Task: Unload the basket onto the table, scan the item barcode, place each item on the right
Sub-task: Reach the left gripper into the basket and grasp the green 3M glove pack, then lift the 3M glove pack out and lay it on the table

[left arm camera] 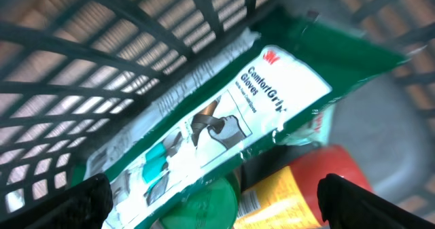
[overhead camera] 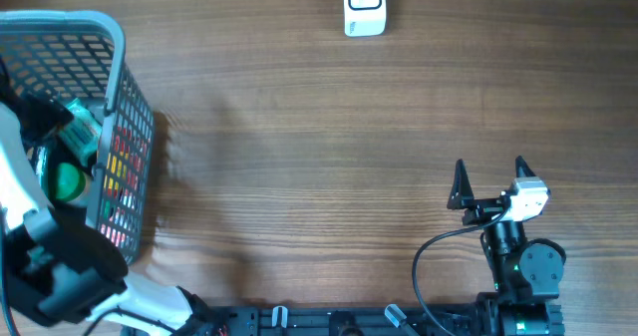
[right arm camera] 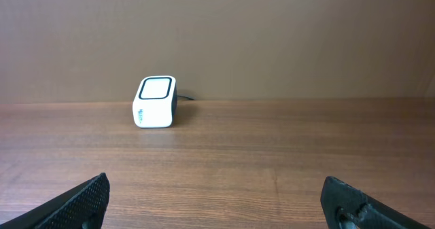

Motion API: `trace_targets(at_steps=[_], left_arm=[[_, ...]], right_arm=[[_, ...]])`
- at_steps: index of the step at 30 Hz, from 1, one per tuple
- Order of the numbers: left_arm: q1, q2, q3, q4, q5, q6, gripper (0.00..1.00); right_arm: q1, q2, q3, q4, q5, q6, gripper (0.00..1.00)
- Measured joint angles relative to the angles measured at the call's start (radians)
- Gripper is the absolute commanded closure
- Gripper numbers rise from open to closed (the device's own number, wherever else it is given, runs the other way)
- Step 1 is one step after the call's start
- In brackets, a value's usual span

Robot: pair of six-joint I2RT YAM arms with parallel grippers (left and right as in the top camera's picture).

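- Left gripper (left arm camera: 228,207) hangs inside the basket (overhead camera: 118,47), jaws spread wide, holding nothing; a green glove packet (left arm camera: 224,113) lies just below it, on top of a green lid (left arm camera: 204,203) and a red and yellow pack (left arm camera: 302,185)
- Nothing appears picked yet; lifting, carrying and scanning all seem left to do
- Right gripper (overhead camera: 489,172) sits wide open and empty; the white scanner (overhead camera: 365,5) stands well apart at the far edge; the basket wall looks like the only obstacle
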Motion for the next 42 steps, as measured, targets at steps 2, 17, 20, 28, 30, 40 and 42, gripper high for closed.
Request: trace_targets(at_steps=[2,17,20,28,30,40,42], left_arm=[[0.0,0.045,-0.003,-0.005,0.008,0.037,0.0],[0.003,0.068,-0.182,0.199,-0.067,0.143,0.94],[0.007,0.068,-0.182,0.214,-0.102,0.146,0.96],[0.007,0.025,-0.074,0.166,-0.109,0.117,0.96],[0.007,-0.043,-0.047,0.168,-0.109,0.091,0.96],[0.009,-0.495,-0.027,0.295,0.13,-0.076,0.96],[0.011,-0.601,-0.026,0.364,0.256,-0.108,0.96]], right_arm=[[0.0,0.0,0.0,0.0,0.0,0.0,0.0],[0.0,0.0,0.0,0.0,0.0,0.0,0.0],[0.0,0.0,0.0,0.0,0.0,0.0,0.0],[0.0,0.0,0.0,0.0,0.0,0.0,0.0],[0.0,0.0,0.0,0.0,0.0,-0.003,0.0],[0.0,0.0,0.0,0.0,0.0,-0.003,0.0],[0.0,0.0,0.0,0.0,0.0,-0.003,0.0]])
